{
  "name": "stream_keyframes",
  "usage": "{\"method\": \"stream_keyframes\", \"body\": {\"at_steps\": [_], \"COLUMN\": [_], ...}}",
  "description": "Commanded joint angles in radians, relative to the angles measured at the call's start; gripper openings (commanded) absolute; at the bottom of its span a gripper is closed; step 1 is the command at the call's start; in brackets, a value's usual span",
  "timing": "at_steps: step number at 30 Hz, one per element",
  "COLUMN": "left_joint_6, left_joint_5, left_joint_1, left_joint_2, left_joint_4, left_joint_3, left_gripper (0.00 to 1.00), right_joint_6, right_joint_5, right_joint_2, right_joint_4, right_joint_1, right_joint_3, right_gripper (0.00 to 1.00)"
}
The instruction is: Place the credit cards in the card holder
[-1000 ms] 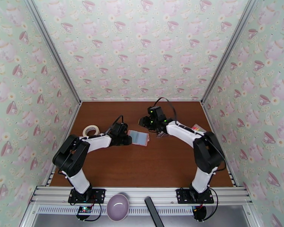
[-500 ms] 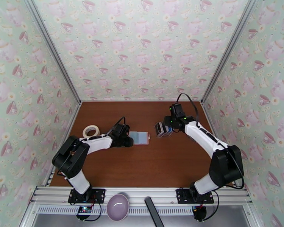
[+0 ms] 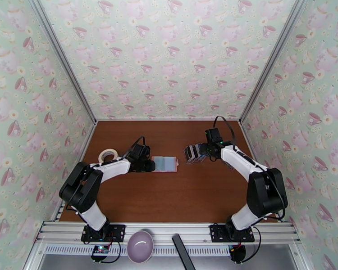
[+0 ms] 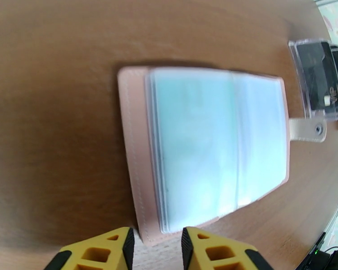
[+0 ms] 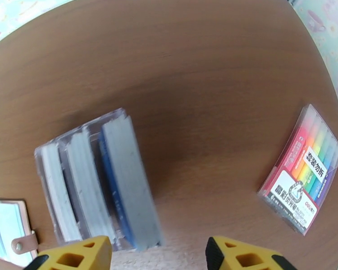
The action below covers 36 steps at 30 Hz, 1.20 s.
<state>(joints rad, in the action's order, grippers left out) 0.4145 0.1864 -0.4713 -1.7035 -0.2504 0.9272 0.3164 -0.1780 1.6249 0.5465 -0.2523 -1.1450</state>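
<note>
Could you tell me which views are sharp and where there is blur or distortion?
Top external: sharp, evenly lit. Left wrist: the card holder is soft, its clear pockets washed pale. Right wrist: the table bows at its edge, the credit cards are smeared, the highlighter pack reads clearly.

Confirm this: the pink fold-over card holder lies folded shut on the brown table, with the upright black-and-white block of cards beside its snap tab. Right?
Not shut. The pink fold-over card holder lies open on the brown table, clear pockets up, as the left wrist view shows. The upright black-and-white block of cards does stand beside its snap tab.
</note>
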Motion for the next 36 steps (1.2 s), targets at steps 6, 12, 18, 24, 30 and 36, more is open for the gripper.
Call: {"method": "stream_keyframes", "body": {"at_steps": [6,12,18,24,30,36], "left_joint_6": [-0.016,-0.013,-0.01,-0.01,-0.006,-0.005], "left_joint_5": [0.029,0.039,0.045,0.048,0.051,0.053], "left_joint_1": [0.005,0.007,0.006,0.01,0.01,0.01], "left_joint_2": [-0.019,-0.027,-0.031,-0.032,-0.031,-0.028], "left_joint_4": [-0.007,0.002,0.012,0.011,0.016,0.018], "left_joint_3": [0.034,0.034,0.029,0.034,0.03,0.025], "left_gripper": [0.35,0.35,0.35,0.35,0.35,0.35], "right_joint_6": [0.008,0.016,0.013,-0.002,-0.011,-0.008], "right_joint_5": [0.179,0.222,0.204,0.143,0.125,0.152], "right_joint_2": [0.057,0.075,0.073,0.024,0.005,0.005], "right_joint_4": [-0.071,-0.089,-0.073,-0.038,-0.016,-0.024], "right_joint_1": [0.066,0.086,0.094,0.094,0.094,0.093], "right_joint_3": [0.031,0.038,0.034,0.019,-0.007,-0.01], "right_gripper": [0.6,0.61,0.6,0.59,0.57,0.52]}}
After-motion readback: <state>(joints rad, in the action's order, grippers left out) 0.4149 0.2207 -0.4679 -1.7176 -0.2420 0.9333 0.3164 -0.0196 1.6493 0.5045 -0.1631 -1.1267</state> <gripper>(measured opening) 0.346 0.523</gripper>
